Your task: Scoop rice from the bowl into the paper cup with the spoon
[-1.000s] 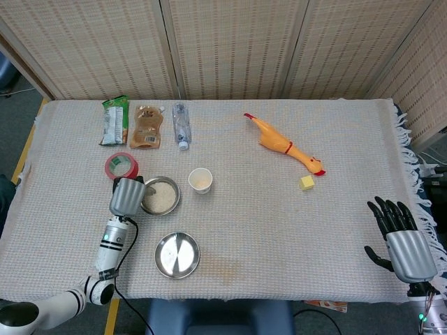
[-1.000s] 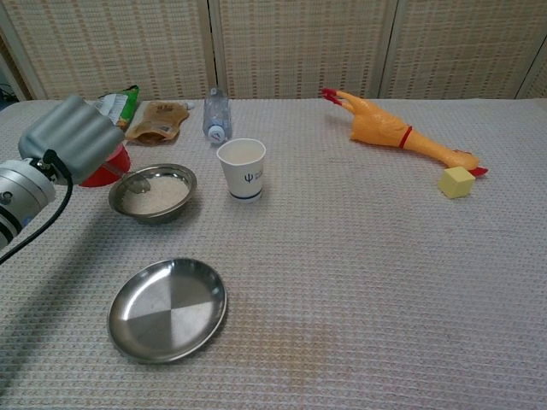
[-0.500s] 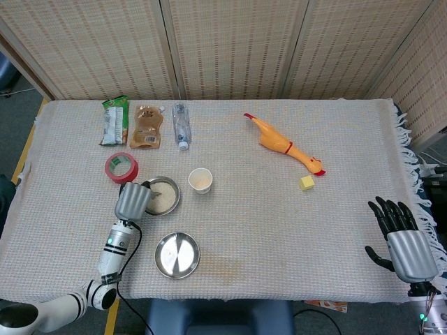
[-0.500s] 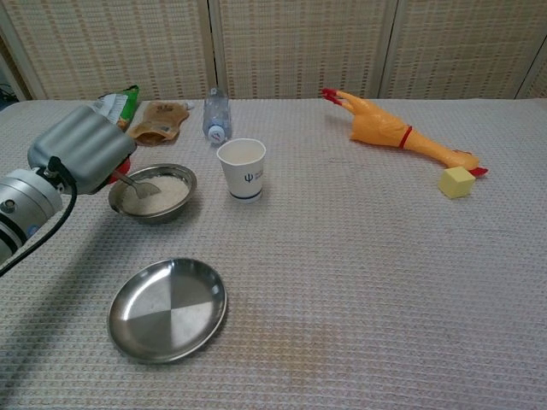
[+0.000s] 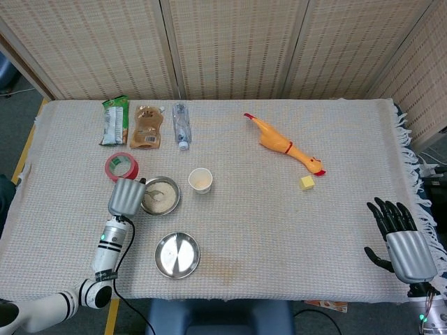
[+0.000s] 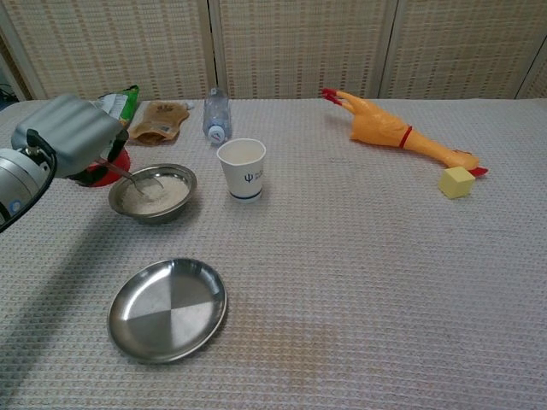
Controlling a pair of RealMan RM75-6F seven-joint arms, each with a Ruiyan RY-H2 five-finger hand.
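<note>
The left hand [image 6: 68, 137] has drawn back, holding the spoon [image 6: 137, 178] in the rice bowl [image 6: 154, 193]; the right hand [image 5: 401, 237] rests open.

On the table [image 5: 349, 139], the bowl [image 6: 152, 193] sits left of the paper cup [image 6: 242, 168], a plate [image 6: 167, 308] before it, the spoon [image 6: 137, 178] in its rice, the left hand [image 6: 73, 137] at its left.

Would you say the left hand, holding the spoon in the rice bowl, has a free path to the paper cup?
Probably yes. The left hand holds the spoon in the bowl; the paper cup stands just beside it, upright, with bare cloth between them.
</note>
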